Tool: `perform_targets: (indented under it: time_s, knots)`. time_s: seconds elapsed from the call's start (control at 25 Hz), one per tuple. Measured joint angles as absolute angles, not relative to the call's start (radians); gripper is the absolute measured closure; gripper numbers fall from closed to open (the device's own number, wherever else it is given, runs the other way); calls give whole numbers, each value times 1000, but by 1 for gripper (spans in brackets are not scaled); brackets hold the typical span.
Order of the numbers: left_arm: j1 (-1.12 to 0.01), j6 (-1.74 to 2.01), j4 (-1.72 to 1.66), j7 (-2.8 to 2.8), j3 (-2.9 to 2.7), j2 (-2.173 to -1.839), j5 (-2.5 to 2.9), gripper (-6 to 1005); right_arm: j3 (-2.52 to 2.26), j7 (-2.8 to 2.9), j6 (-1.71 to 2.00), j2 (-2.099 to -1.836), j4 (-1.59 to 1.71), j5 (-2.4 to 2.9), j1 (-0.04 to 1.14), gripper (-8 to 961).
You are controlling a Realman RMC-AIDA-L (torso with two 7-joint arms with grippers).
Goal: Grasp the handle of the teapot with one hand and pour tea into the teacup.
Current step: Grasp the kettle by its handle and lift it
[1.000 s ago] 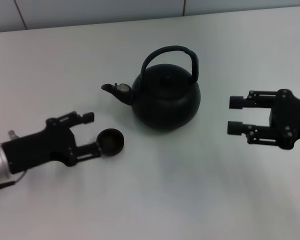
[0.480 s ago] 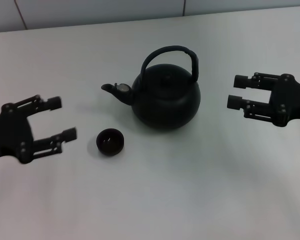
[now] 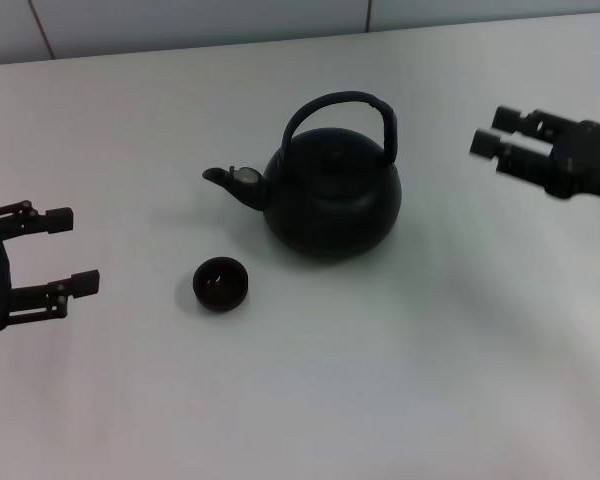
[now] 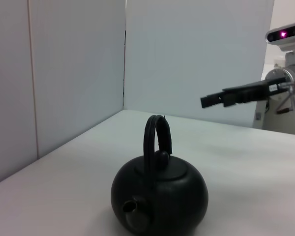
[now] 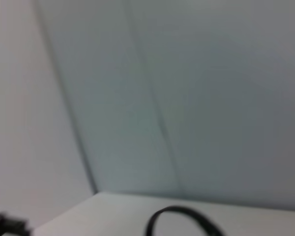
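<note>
The matte-black teapot stands mid-table, its spout pointing to the robot's left and its arched handle upright. In front of the spout and a little apart from it sits the tiny black teacup. My left gripper is open at the left edge, well clear of the cup, holding nothing. My right gripper is open at the far right, raised, level with the handle and apart from it. The left wrist view shows the teapot, its handle and the right gripper beyond it.
The white table reaches back to a pale wall. In the right wrist view only the top arc of the handle shows below the wall panels.
My left gripper has pulled back leftwards from beside the teacup, which stays put. My right gripper has moved away toward the far side of the table. The teapot has not moved.
</note>
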State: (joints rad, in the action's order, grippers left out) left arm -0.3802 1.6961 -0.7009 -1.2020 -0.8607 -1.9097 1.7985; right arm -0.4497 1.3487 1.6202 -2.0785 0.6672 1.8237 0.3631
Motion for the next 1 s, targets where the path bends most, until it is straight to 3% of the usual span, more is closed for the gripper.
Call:
perform_targets:
  time_s: [0.32, 1.0]
  knots:
    - [-389, 1694, -711, -1209, -860, -1931, 1857, 214, -459, 1313, 1472, -2079, 546, 1796, 421, 374]
    - [-389, 1695, -713, -1209, -826, -1938, 1856, 214, -574, 1303, 1340, -2080, 477, 1799, 497, 376]
